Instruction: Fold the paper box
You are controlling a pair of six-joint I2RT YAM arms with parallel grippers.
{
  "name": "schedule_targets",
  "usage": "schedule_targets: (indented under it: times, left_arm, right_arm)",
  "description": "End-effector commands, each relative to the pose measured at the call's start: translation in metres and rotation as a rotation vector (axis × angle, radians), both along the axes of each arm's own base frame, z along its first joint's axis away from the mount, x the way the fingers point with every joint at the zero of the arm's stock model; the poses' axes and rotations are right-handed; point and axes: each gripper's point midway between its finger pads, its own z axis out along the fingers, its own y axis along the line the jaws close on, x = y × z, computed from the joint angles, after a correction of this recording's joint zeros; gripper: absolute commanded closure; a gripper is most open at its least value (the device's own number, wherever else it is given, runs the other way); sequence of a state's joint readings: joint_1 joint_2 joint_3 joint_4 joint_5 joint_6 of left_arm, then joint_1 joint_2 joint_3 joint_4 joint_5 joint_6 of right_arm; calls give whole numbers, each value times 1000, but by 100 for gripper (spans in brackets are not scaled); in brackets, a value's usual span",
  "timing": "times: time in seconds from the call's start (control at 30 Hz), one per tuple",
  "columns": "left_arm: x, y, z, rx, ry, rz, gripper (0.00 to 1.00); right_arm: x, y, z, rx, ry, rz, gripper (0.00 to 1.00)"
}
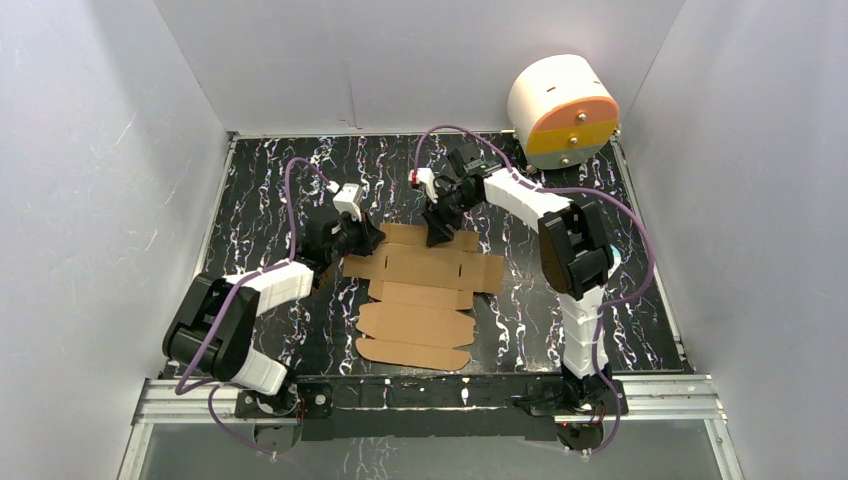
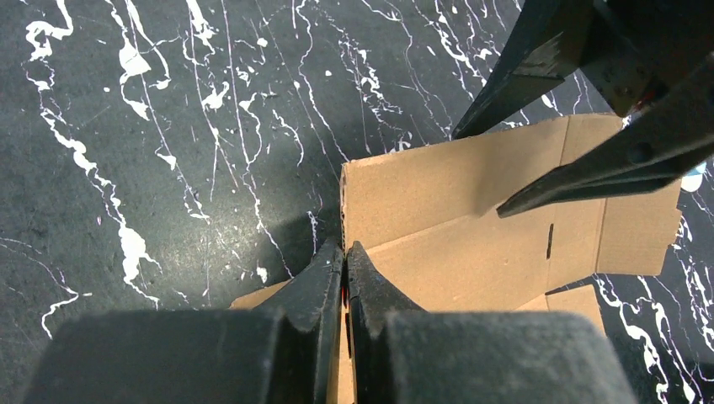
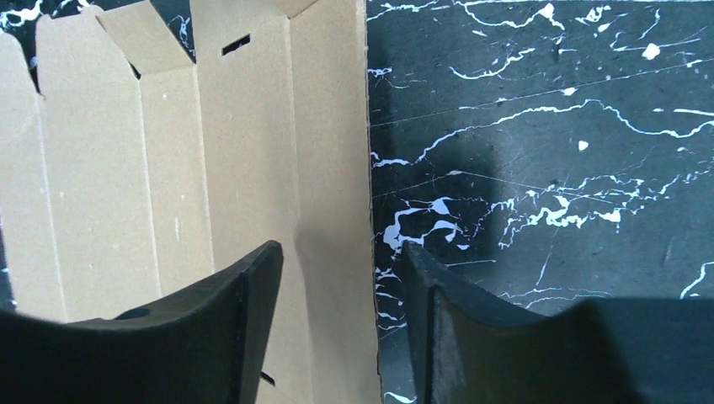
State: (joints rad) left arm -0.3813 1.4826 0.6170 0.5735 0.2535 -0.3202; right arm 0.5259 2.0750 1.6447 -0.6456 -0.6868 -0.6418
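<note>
The paper box (image 1: 425, 290) is a flat brown die-cut cardboard sheet with flaps and slots, lying in the middle of the table. My left gripper (image 1: 368, 240) is at its far left corner. In the left wrist view the gripper (image 2: 345, 251) is shut on the sheet's (image 2: 471, 219) left edge, which stands slightly raised. My right gripper (image 1: 438, 235) is at the sheet's far edge. In the right wrist view it (image 3: 341, 248) is open and straddles the edge of the sheet (image 3: 253, 151), one finger over cardboard and one over the table. It also shows in the left wrist view (image 2: 480, 172).
A white cylinder with an orange-and-yellow face (image 1: 562, 108) sits at the back right corner. Grey walls (image 1: 110, 200) enclose the black marbled table (image 1: 640, 300) on three sides. A metal rail (image 1: 440, 395) runs along the near edge.
</note>
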Motion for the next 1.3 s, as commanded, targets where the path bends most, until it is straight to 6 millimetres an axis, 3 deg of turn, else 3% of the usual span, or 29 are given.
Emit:
schedule_targets:
  times: [0.0, 0.1, 0.33, 0.67, 0.73, 0.83, 1.03, 1.27]
  left_arm:
    - [7, 0, 27, -15, -122, 6, 100]
    - [8, 0, 24, -16, -115, 12, 100]
    - [8, -2, 24, -24, -119, 14, 100]
    - [5, -1, 33, -53, -124, 31, 90]
    - [6, 2, 36, -64, -110, 61, 83]
    - [3, 11, 44, -53, -84, 112, 75]
    - [-5, 37, 83, -110, -143, 262, 65]
    - [-9, 77, 83, -117, -115, 477, 60]
  right_arm:
    - [0, 10, 16, 37, 26, 39, 45]
    - [-3, 11, 12, 25, 74, 57, 59]
    - [-1, 11, 14, -4, 50, 60, 82]
    - [4, 14, 25, -117, -190, 75, 89]
    - [5, 14, 29, -141, -234, 74, 89]
    - [9, 12, 35, -187, -312, 61, 90]
    - [12, 13, 45, -264, -484, 78, 99]
    - [17, 13, 63, -356, -671, 72, 100]
